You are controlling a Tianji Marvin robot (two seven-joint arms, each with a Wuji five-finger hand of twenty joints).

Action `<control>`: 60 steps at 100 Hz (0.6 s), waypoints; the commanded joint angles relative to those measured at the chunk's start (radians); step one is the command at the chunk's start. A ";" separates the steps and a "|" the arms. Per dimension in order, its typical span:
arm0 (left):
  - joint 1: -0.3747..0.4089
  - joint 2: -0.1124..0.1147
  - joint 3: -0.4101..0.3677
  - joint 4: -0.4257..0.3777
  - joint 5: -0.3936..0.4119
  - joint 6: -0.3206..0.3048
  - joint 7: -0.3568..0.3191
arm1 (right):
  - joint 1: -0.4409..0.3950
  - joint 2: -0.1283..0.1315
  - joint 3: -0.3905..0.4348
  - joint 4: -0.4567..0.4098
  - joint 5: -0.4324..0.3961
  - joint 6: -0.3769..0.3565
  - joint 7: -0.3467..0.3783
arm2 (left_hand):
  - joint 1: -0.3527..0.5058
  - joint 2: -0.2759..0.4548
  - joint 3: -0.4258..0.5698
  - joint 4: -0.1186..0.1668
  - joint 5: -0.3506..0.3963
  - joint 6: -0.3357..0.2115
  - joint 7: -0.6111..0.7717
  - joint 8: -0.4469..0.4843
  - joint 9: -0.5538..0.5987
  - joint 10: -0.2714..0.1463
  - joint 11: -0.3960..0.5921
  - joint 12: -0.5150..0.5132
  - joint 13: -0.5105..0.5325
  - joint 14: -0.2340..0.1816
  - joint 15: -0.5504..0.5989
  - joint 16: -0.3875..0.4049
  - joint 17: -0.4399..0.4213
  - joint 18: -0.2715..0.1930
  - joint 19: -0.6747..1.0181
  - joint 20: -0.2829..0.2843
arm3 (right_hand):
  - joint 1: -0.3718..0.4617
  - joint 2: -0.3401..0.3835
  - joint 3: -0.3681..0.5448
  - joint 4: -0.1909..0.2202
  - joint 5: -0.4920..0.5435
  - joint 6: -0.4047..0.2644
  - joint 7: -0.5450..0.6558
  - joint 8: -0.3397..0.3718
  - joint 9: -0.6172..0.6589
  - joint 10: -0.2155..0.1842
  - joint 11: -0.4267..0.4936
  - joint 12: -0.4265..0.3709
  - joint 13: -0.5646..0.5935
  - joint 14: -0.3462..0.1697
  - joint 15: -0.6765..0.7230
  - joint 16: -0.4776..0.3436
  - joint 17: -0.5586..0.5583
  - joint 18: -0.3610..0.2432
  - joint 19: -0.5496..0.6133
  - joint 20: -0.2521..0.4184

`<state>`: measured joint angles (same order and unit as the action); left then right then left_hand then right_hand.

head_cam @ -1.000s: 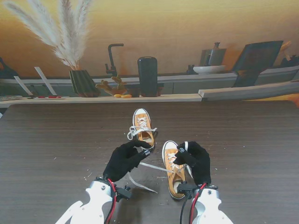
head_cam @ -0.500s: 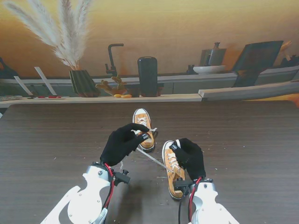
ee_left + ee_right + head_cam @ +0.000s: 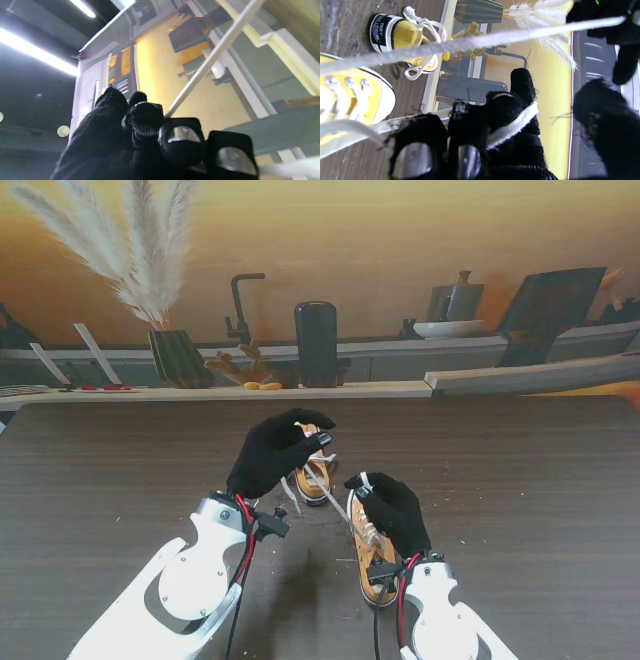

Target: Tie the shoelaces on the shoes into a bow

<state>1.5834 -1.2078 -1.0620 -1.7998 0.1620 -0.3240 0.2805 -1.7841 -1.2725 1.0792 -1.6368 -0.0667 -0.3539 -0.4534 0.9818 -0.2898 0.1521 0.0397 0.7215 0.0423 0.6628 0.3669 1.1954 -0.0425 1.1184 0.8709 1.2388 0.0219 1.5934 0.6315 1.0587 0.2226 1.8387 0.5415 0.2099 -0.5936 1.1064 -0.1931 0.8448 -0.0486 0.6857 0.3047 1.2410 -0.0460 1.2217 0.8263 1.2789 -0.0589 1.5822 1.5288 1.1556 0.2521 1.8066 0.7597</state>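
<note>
Two yellow sneakers with white laces lie on the dark wood table point(image 3: 100, 480). The near shoe point(image 3: 372, 565) points away from me; the far shoe point(image 3: 313, 480) is partly hidden behind my left hand point(image 3: 275, 450). That hand is raised and shut on one white lace point(image 3: 322, 485), which runs taut down to the near shoe; the lace point(image 3: 212, 56) leaves its fingers in the left wrist view. My right hand point(image 3: 390, 510) sits over the near shoe point(image 3: 352, 92), shut on the other lace end point(image 3: 512, 126). The far shoe point(image 3: 400, 32) carries a loose bow.
A shelf point(image 3: 250, 390) runs along the table's far edge with a dark vase of pampas grass point(image 3: 178, 358), a black cylinder point(image 3: 316, 343) and small yellow items point(image 3: 262, 385). Small crumbs are scattered on the wood around the shoes.
My left hand has lifted and moved farther from me over the far shoe, pulling its lace taut. My right hand has shifted slightly left and farther from me, staying over the near shoe.
</note>
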 commanded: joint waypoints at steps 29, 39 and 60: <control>-0.128 -0.006 0.050 0.057 -0.059 -0.091 -0.074 | 0.032 0.025 -0.004 0.036 -0.137 0.008 0.012 | 0.029 -0.026 0.004 -0.021 0.006 -0.055 0.017 -0.027 0.047 -0.013 0.004 0.012 0.037 -0.052 0.055 -0.001 0.029 -0.092 0.239 0.025 | -0.092 -0.058 -0.050 -0.012 -0.128 -0.045 -0.010 -0.031 -0.144 0.061 0.048 0.049 0.019 -0.278 0.045 0.041 0.048 -0.151 0.287 -0.003; -0.156 -0.006 0.066 0.070 -0.086 -0.120 -0.097 | 0.039 0.026 -0.009 0.044 -0.148 0.007 0.013 | 0.028 -0.027 0.005 -0.021 0.006 -0.058 0.021 -0.028 0.048 -0.015 0.004 0.013 0.037 -0.054 0.056 -0.001 0.029 -0.094 0.240 0.026 | -0.091 -0.070 -0.046 -0.013 -0.126 -0.046 -0.007 -0.037 -0.143 0.058 0.054 0.051 0.018 -0.298 0.056 0.041 0.051 -0.161 0.287 0.017; -0.220 -0.014 0.110 0.099 -0.101 -0.148 -0.103 | 0.051 0.031 -0.020 0.055 -0.165 0.004 0.028 | 0.025 -0.027 0.007 -0.022 0.004 -0.064 0.026 -0.030 0.048 -0.019 0.003 0.014 0.037 -0.057 0.057 -0.001 0.029 -0.098 0.240 0.027 | -0.081 -0.095 -0.029 -0.014 -0.090 -0.051 0.002 -0.044 -0.123 0.050 0.061 0.054 0.018 -0.327 0.073 0.041 0.055 -0.173 0.287 0.046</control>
<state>1.3894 -1.2092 -0.9598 -1.6972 0.0572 -0.4673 0.1911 -1.7374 -1.2470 1.0622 -1.5838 -0.2248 -0.3493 -0.4469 0.9818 -0.2898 0.1521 0.0338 0.7225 0.0415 0.6767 0.3549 1.2049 -0.0427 1.1178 0.8709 1.2394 0.0219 1.5938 0.6315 1.0606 0.2226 1.8389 0.5491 0.1608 -0.6602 1.0859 -0.1930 0.7517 -0.0642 0.6765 0.2797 1.1148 -0.0685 1.2297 0.8624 1.2788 -0.1726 1.6069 1.5291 1.1704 0.1404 1.8069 0.7886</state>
